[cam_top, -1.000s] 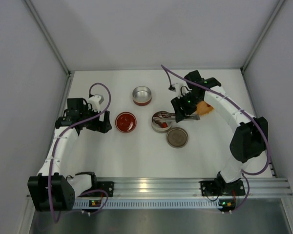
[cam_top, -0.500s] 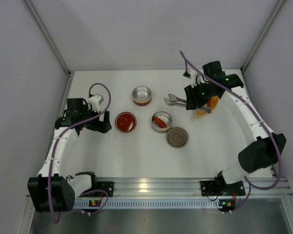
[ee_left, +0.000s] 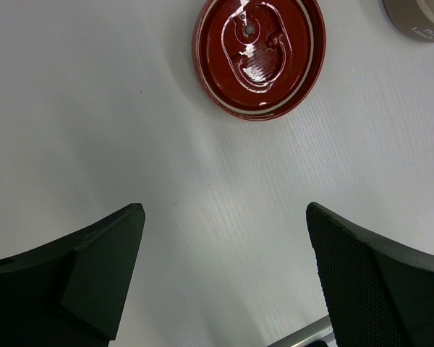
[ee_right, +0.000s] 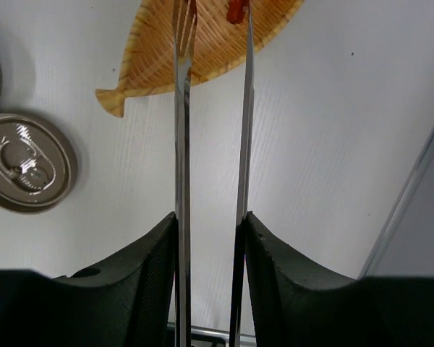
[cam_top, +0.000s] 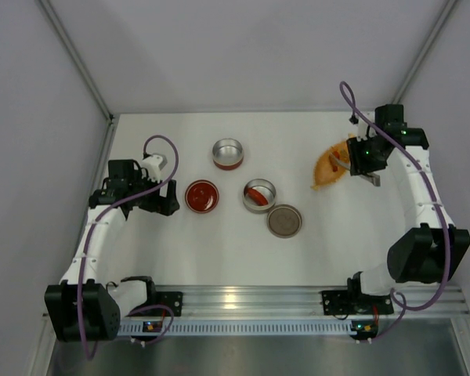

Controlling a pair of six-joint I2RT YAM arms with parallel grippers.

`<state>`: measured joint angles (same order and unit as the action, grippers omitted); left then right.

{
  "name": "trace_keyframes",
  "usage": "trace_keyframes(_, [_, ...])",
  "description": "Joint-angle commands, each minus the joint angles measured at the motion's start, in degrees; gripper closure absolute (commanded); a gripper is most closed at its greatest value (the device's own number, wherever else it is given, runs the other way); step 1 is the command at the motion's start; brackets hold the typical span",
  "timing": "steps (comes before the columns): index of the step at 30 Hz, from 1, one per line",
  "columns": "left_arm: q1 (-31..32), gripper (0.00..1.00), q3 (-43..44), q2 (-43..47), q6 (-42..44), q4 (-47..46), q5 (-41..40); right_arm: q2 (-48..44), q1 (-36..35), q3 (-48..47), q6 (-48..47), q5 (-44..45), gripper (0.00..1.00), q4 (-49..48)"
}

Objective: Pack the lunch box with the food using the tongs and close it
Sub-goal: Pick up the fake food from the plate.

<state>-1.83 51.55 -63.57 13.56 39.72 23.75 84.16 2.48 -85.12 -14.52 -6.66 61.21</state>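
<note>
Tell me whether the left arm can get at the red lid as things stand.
Probably yes. The left end effector is open and faces the red lid, which lies flat just ahead of it. Nothing lies between them or on the lid.

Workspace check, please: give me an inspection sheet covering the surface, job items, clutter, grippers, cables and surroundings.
Surface: white table, no spills seen.
Job's things: open tin holding a red piece; empty tin; red lid and grey lid lying apart on the table; tongs with tips over the leaf dish, by a second red piece.
Clutter: nothing seen.
Grippers: left gripper open and empty near the red lid; right gripper shut on the tongs.
Cables: purple cables along both arms, clear of the tins.
Surroundings: plain grey walls; metal rail at the near edge.
</note>
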Motion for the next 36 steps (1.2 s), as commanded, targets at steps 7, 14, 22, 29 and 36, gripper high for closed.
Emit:
trace_keyframes(7, [0.0,0.02,-0.8,1.3,0.8,-2.7,0.9,0.2,0.4,0.0,0.9,8.9,0.60,-8.1])
trace_keyframes(14, [0.1,0.02,-0.8,1.0,0.8,-3.0,1.0,3.0,2.5,-1.5,1.2,9.4,0.60,-9.5])
trace_keyframes(22, [0.1,0.02,-0.8,0.7,0.8,-3.2,0.9,6.3,2.7,-1.5,2.5,7.9,0.61,-11.1])
trace_keyframes(29, [0.1,0.02,-0.9,0.4,0.8,-3.2,0.9,8.8,2.7,-2.9,3.7,7.2,0.60,-12.2])
trace_keyframes(36, [0.1,0.02,-0.8,0.2,0.8,-3.2,0.9,11.1,2.7,-3.8,4.6,7.1,0.64,-13.1])
